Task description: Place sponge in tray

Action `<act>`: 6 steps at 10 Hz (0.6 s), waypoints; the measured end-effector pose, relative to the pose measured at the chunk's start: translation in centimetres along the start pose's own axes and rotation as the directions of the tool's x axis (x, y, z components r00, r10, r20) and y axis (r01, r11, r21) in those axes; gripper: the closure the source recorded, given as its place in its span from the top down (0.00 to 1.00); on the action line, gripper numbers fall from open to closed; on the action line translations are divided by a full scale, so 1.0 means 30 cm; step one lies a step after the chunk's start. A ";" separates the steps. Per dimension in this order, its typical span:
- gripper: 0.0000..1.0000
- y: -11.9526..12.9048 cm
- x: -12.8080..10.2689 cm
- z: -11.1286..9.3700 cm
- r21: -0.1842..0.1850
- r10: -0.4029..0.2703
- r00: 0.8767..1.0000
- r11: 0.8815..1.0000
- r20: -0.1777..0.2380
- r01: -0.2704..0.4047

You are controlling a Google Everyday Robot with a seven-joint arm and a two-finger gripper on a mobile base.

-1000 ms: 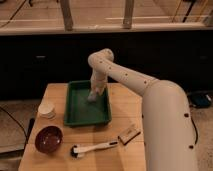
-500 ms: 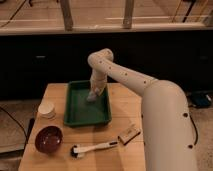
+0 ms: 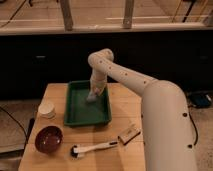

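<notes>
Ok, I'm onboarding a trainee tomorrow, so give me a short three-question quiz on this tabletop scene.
1. True or false: the gripper is over the green tray.
2. Which lies nearest the red bowl? A) wooden block B) brush C) sponge
3. What stands left of the tray, near the table edge?
Key: 1 true; 2 B; 3 the white round container.

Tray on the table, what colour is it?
Dark green tray, seen in the camera view; pincer over it.
</notes>
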 end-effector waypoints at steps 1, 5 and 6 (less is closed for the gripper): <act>0.28 -0.003 -0.001 0.000 0.002 -0.004 1.000 1.000 0.001 0.004; 0.24 -0.014 -0.009 0.002 0.004 -0.017 1.000 1.000 0.011 0.017; 0.28 -0.015 -0.011 0.004 0.003 -0.020 1.000 1.000 0.014 0.020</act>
